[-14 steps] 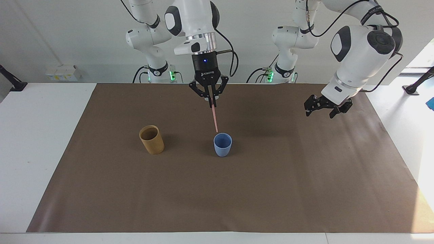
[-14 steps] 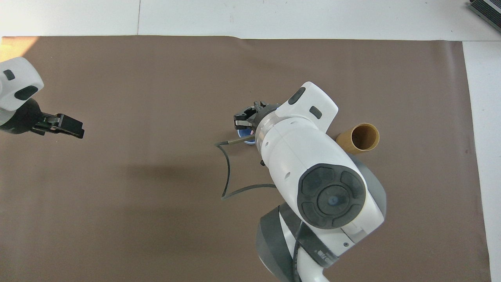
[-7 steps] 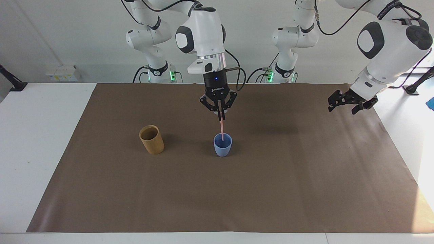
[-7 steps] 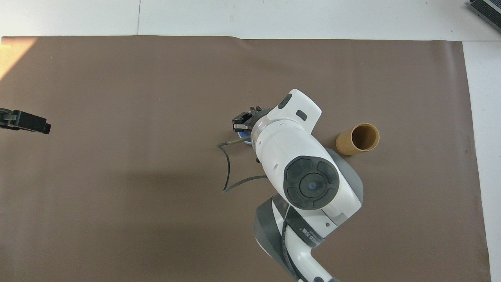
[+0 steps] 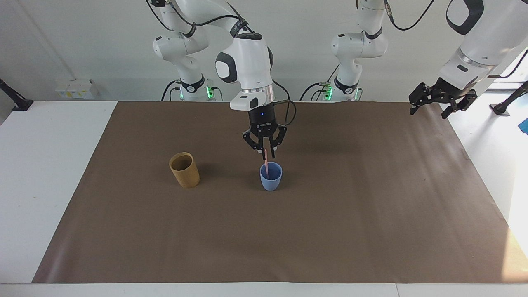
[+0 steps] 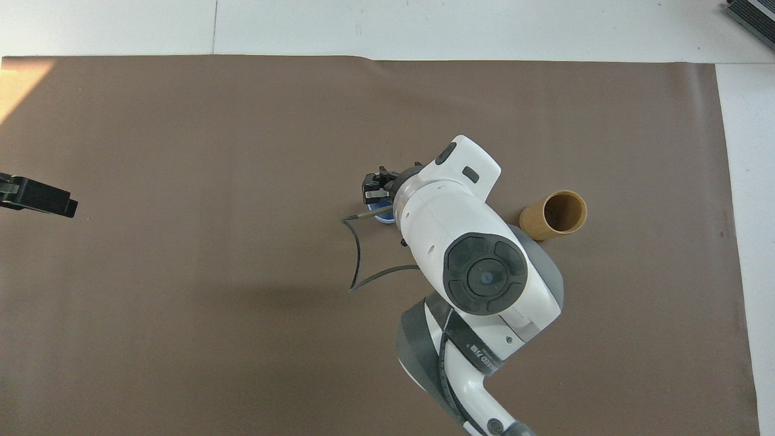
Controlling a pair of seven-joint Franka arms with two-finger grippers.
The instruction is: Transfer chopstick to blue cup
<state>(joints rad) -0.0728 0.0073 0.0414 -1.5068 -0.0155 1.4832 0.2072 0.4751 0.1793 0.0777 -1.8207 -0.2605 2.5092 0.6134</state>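
The blue cup (image 5: 271, 180) stands mid-mat; in the overhead view only a sliver of the blue cup (image 6: 382, 213) shows under the right arm. The pale pink chopstick (image 5: 267, 166) stands nearly upright with its lower end inside the cup. Its top sits between the fingertips of my right gripper (image 5: 268, 155), which hangs just over the cup with the fingertips slightly parted. From above, the right gripper (image 6: 378, 185) and its wrist cover the chopstick. My left gripper (image 5: 440, 104) is open, empty and raised over the mat's corner at the left arm's end; only part of the left gripper (image 6: 37, 197) shows from above.
A taller tan-brown cup (image 5: 184, 170) stands upright beside the blue cup, toward the right arm's end, also seen as the tan cup (image 6: 554, 213) from above. A brown mat (image 5: 330, 231) covers most of the white table. A black cable (image 6: 354, 254) loops off the right wrist.
The right gripper came down over the blue cup, lowering the chopstick into it, and its fingertips have parted. The left arm lifted and drew back toward its end of the table.
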